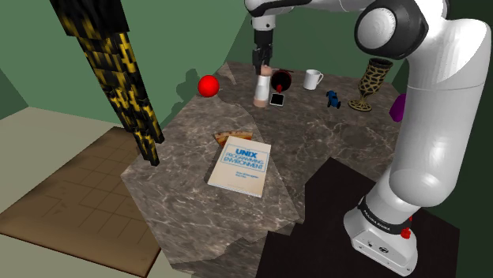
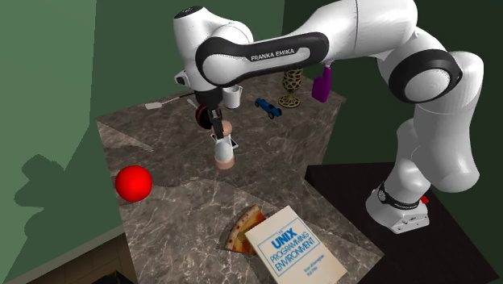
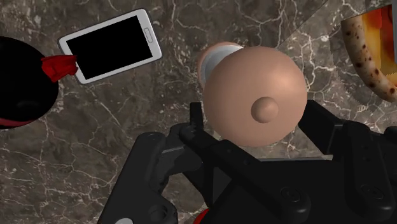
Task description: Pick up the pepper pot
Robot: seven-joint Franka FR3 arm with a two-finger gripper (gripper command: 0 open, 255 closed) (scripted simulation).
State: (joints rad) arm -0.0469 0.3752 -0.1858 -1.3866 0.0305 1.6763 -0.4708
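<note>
Jaws of gripper (image 3: 256, 124) set wide, around but not yet clasping domed head of pepper pot (image 3: 254, 95), one side each, per wrist view. Pot stands upright, base on marble table (image 1: 340, 158), just beside white phone (image 3: 111, 44); red ball (image 1: 208, 86) lies to shoulder view's left, white mug (image 1: 313, 79) to its right. Handling, est.: rigid, light, smooth; rounded head prob. slippery, and tall narrow body tips easily. Best hold approx. at widest part of head or neck below it, w/ straight vertical lift.
</note>
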